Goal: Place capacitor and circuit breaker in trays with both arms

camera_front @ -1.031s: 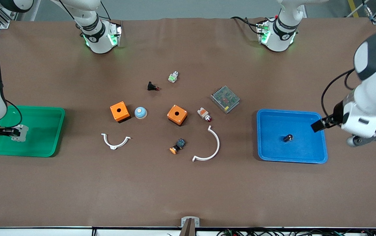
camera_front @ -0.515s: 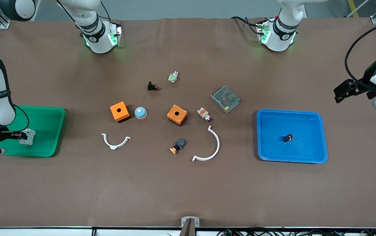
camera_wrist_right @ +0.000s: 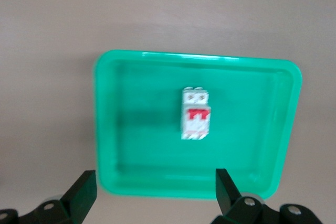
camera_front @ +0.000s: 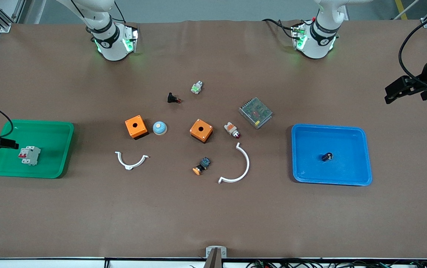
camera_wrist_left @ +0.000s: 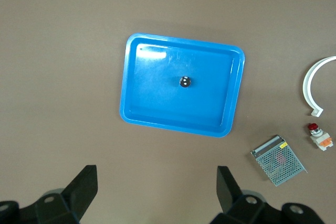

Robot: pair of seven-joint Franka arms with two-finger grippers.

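Two orange boxes (camera_front: 136, 127) flank a blue dome button (camera_front: 159, 128).

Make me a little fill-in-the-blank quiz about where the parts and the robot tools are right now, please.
1. The circuit breaker lies in the ____ tray.
2. The capacitor lies in the ____ tray.
3. The right tool hangs above the circuit breaker with its fingers ____.
4. The number of orange boxes on the table is ____.

Missing words: green; blue; open; two
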